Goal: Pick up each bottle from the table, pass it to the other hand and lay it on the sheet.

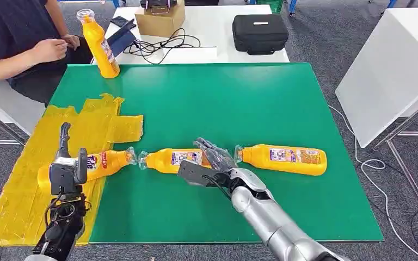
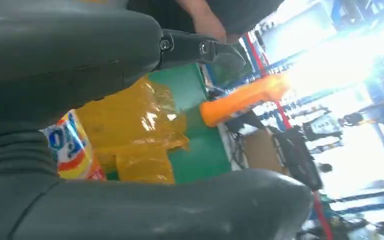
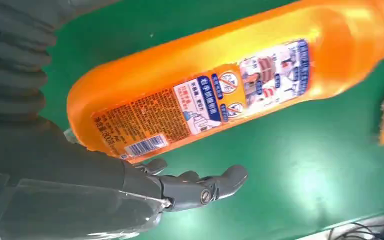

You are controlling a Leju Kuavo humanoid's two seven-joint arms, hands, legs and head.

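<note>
4 bottles point(image 1: 288, 159), 1 sheet point(image 1: 16, 190)

the big green table point(image 1: 261, 103) holds a crinkly yellow sheet point(image 1: 16, 190) on its left side. one orange bottle point(image 1: 95, 166) lies on the sheet's edge. two more, the middle bottle point(image 1: 168, 160) and the right bottle point(image 1: 283, 159), lie on the green. a fourth bottle point(image 1: 99, 43) stands at the far left corner.
</note>
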